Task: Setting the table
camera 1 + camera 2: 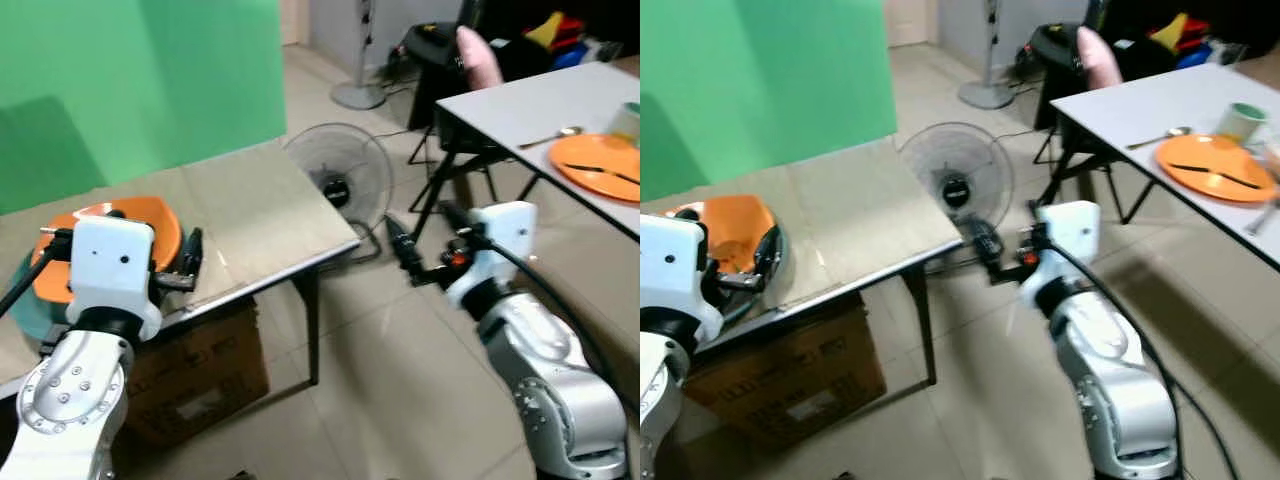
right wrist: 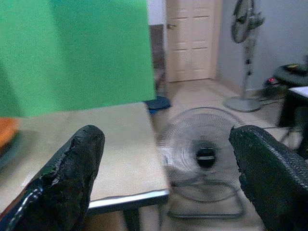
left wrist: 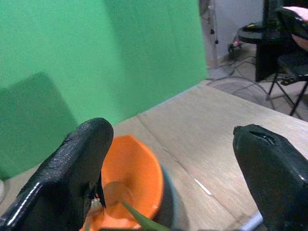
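An orange bowl (image 1: 120, 228) sits in a teal dish at the left end of the wooden table (image 1: 250, 210). In the left wrist view the bowl (image 3: 132, 175) holds a spoon-like piece and something green. My left gripper (image 1: 188, 262) stands open just beside the bowl, above the table's front edge. My right gripper (image 1: 404, 252) is open and empty, held over the floor between the two tables. On the white table (image 1: 1140, 100) at the right lie an orange plate (image 1: 1215, 168) with dark sticks on it, a spoon (image 1: 1160, 137) and a green cup (image 1: 1244, 120).
A floor fan (image 1: 340, 178) stands between the tables, straight ahead of my right gripper (image 2: 166, 139). A cardboard box (image 1: 195, 380) sits under the wooden table. A green screen (image 1: 130, 80) backs the scene. Black chairs and a pink shape (image 1: 478, 55) are behind the white table.
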You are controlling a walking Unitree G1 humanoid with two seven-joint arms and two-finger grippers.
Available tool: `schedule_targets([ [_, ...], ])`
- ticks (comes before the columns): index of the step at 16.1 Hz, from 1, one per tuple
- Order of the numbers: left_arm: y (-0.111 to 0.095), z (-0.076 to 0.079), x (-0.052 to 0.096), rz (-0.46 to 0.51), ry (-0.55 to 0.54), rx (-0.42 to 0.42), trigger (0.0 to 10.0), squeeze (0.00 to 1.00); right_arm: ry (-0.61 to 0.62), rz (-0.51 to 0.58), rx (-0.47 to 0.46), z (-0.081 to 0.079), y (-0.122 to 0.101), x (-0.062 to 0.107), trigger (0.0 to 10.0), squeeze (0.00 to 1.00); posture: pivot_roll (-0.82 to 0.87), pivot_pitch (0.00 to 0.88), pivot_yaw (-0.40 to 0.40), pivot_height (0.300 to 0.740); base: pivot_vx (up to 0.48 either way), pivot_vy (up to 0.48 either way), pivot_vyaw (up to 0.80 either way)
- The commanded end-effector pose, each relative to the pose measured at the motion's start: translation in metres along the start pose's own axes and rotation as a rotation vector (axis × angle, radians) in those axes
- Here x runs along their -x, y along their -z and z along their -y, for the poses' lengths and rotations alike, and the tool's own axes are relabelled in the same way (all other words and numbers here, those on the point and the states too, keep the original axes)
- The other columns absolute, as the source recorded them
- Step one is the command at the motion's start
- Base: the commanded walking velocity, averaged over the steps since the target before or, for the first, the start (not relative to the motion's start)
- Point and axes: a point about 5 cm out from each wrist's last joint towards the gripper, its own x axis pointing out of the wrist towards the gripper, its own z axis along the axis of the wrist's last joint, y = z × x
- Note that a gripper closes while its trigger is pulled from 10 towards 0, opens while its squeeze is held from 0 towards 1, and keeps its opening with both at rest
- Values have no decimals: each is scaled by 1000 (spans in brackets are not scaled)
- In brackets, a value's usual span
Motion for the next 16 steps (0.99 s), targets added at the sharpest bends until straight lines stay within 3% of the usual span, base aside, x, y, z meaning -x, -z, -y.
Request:
schedule_targets([
  [1, 0, -2, 1, 6, -24, -7, 10000, 290, -5, 11, 8, -4, 0, -2, 10000, 0, 9, 27, 3, 740, 435, 0, 0],
  [12, 2, -8, 5, 20, -70, -11, 10000, 275, -6, 10, -9, -10, 8, -10, 10000, 0, 22, 32, -2, 740, 419, 0, 0],
  [13, -1, -8, 4, 30, -70, -6, 10000, 94, -13, 2, -25, -11, 9, -9, 10000, 0, 24, 34, 1, 740, 0, 0, 0],
  [14, -1, -8, 4, 31, -65, -11, 10000, 20, -13, -4, -35, -11, 10, -8, 10000, 0, 24, 35, 3, 740, 0, 0, 0],
  [16, -2, -8, 5, 37, -54, -11, 10000, 0, -9, -11, -54, -12, 12, -7, 10000, 0, 23, 37, 5, 740, 0, 0, 0],
])
